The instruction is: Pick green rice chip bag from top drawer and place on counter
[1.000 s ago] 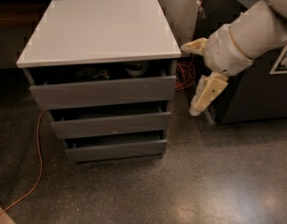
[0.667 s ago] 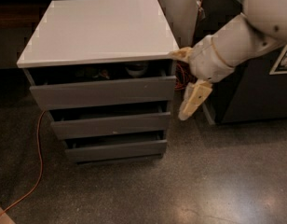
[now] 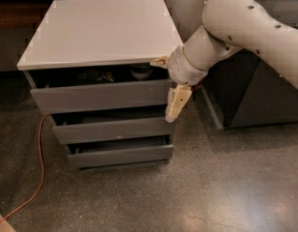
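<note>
approach step. tool (image 3: 169,81) released and empty, at the right front corner of the top drawer (image 3: 100,95), just under the worktop (image 3: 96,30) edge. can't make out the green rice chip bag in the dark drawer gap. next, probably: open the drawer wider, then reach in.

We see the glossy white square counter (image 3: 100,30) flat above the grey wood-grain top drawer (image 3: 100,96), standing slightly open; our cream two-finger gripper (image 3: 170,82), fingers spread, sits at its right end.
</note>
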You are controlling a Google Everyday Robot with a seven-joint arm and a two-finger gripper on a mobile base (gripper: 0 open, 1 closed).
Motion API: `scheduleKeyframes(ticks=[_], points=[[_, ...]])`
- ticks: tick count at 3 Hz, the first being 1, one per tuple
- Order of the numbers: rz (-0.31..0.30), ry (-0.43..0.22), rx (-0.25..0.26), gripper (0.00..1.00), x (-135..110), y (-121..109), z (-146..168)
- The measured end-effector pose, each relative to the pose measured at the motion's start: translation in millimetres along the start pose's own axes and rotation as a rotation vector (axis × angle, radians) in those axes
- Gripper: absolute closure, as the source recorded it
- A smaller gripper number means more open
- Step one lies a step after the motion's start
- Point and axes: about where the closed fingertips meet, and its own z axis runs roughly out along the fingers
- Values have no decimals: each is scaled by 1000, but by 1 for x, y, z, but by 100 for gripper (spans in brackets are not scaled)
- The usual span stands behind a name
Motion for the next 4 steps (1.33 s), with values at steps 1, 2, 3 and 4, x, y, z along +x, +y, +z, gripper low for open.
scheduleKeyframes(ticks=[1, 2, 3, 4], points=[[-42, 54, -49, 0, -5, -17, 44], [-42, 54, -49, 0, -5, -17, 44], [-41, 50, -71, 0, -1, -15, 60], [-46, 51, -99, 0, 11, -19, 91]])
